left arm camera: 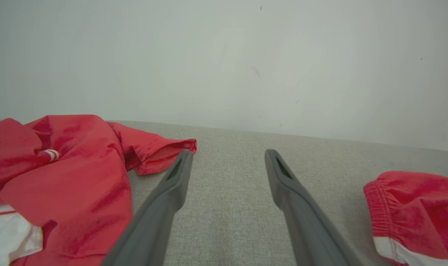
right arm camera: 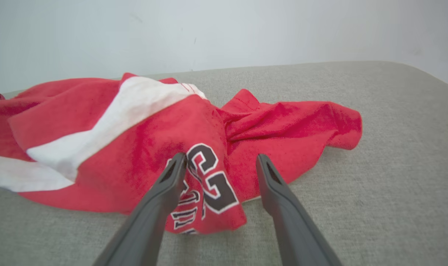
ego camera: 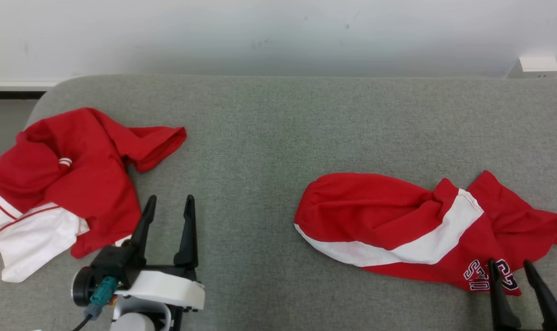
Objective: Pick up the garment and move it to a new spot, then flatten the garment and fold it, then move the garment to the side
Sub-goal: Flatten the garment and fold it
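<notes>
The garment [ego camera: 366,207], red with a white stripe and dark lettering, lies crumpled on the right of the grey cushion [ego camera: 260,138]. My right gripper [ego camera: 510,264] stands open at its near lettered corner. In the right wrist view the right gripper [right arm camera: 221,159] has its fingers spread either side of the garment's [right arm camera: 135,155] lettered fold, which rests on the cushion ungripped. My left gripper [ego camera: 171,198] is open over bare cushion at the lower left, with nothing between its fingers. In the left wrist view the left gripper [left arm camera: 228,152] has the garment's elastic edge [left arm camera: 412,203] at its far right.
A second red and white garment [ego camera: 85,174] lies bunched at the cushion's left end, just left of my left gripper, and appears again [left arm camera: 61,177] in the left wrist view. A pale wall runs behind the cushion, with a white box [ego camera: 536,66] at the back right.
</notes>
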Tool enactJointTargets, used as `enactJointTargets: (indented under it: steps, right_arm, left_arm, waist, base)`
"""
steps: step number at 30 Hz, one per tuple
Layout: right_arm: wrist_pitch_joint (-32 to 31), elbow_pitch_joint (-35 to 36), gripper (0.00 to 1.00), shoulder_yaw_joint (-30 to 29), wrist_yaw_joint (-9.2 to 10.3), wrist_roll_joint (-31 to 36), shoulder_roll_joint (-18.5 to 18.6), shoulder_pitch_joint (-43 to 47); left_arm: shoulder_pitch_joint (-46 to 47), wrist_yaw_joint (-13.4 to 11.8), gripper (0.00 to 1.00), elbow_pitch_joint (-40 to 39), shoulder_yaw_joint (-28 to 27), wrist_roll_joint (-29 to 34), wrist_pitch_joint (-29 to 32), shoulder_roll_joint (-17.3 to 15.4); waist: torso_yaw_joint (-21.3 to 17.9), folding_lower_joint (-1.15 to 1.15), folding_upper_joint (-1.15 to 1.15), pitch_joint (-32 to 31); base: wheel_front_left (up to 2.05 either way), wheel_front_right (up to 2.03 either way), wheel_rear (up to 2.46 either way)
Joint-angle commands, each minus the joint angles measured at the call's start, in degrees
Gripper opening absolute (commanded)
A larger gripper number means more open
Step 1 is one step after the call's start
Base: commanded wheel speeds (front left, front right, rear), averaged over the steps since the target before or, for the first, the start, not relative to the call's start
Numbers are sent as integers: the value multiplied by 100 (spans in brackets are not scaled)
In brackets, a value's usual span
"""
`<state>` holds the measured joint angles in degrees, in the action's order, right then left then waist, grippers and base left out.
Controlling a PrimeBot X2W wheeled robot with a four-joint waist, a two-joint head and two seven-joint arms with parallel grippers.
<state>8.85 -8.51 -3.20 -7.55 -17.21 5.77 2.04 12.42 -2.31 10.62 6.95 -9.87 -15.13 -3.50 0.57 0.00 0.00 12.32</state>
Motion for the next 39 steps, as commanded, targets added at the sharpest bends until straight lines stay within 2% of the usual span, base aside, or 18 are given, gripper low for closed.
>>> enactJointTargets:
  steps: [1, 6, 12, 25, 29, 33, 36, 39]
  right_arm:
    - [45, 69, 100, -29, 12, 29, 65, -69]
    - [-4, 667, 100, -70, 12, 150, 164, -152]
    - [-383, 1259, 100, 136, 12, 264, 285, -317]
    - [-555, 1410, 100, 210, 12, 190, 253, -230]
    - [-572, 1446, 100, 164, 12, 196, 282, -222]
    - [-584, 1485, 100, 195, 12, 206, 289, -281]
    - [-583, 1499, 100, 260, 12, 184, 297, -383]
    - [-564, 1485, 100, 310, 12, 169, 314, -457]
  left_arm:
    - [-46, -2, 100, 10, -34, 104, -2, -18]
    - [-100, -11, 100, -16, -81, 112, -2, -34]
    - [-173, 7, 100, -25, -19, 121, -2, -18]
    - [-214, 80, 100, -83, 190, 202, -2, -8]
    - [-44, 362, 100, -132, 730, 288, 277, 18]
    - [145, 659, 100, 9, 1507, 35, 779, 38]
    - [364, 693, 100, 241, 2013, -344, 1073, 44]
    - [609, 570, 100, 548, 2346, -711, 1194, 46]
  waist:
    - [-8, 0, 0, -10]
    - [-19, 0, 0, -65]
    - [52, 0, 0, -176]
    - [109, 0, 0, -199]
    - [129, 0, 0, -152]
    - [99, 0, 0, -56]
    - [4, 0, 0, 56]
    - [-102, 0, 0, 159]
  base:
    - [0, 0, 0]
    - [0, 0, 0]
    - [0, 0, 0]
    - [0, 0, 0]
    - [0, 0, 0]
    - [0, 0, 0]
    - [0, 0, 0]
    - [0, 0, 0]
